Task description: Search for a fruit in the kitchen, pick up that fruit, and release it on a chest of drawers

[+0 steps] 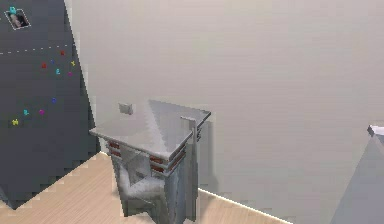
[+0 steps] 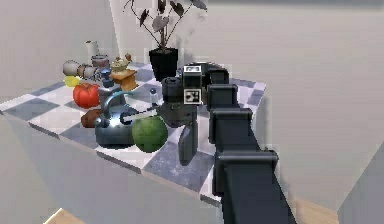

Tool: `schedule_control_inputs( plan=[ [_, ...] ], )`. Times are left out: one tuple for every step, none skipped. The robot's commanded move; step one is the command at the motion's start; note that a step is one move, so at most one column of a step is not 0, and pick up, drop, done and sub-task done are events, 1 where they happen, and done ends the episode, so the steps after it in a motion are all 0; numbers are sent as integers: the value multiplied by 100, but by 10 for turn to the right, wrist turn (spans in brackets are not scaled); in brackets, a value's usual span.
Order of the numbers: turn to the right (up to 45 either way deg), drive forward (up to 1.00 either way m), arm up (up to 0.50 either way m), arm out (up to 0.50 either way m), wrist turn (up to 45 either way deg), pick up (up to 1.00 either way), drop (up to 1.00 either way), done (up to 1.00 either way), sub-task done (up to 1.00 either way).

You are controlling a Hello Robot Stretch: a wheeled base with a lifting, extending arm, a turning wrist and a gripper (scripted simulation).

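— What is biggest ahead?

— A tall dark slab-fronted cabinet [image 1: 35, 110] dotted with small coloured marks stands at the forward view's left against a pale wall. Beside it on the wood floor is a shiny grey metal stand [image 1: 150, 150] with a flat top.

— And to the side?

— A counter with a grey-and-white chequered top [image 2: 35, 105] runs across the arm side view. The dark square-section arm [image 2: 245, 165] reaches out over its near edge. At the back of the counter stands a dark-leaved plant in a black pot [image 2: 163, 58].

— Where is the fruit?

— A round green fruit [image 2: 149, 135] sits on the counter near its front edge, touching or just beside a blue-grey metal kettle [image 2: 116, 127] on its left. A round red fruit [image 2: 87, 95] lies farther back, left of the kettle.

— The gripper?

— The dark two-finger gripper [image 2: 153, 100] shows just above the green fruit, between the kettle and the arm's white marker squares. With things on the counter behind it, I cannot tell whether it holds anything, nor whether it touches the fruit.

— Anything smaller?

— A cluster of small crockery [image 2: 120, 72] and a yellow lump [image 2: 72, 81] sit at the counter's far left.
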Motion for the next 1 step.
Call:
schedule_control_inputs(
  plan=[
    [0, 0, -10, 0, 0, 0, 0, 0, 0]
  ],
)
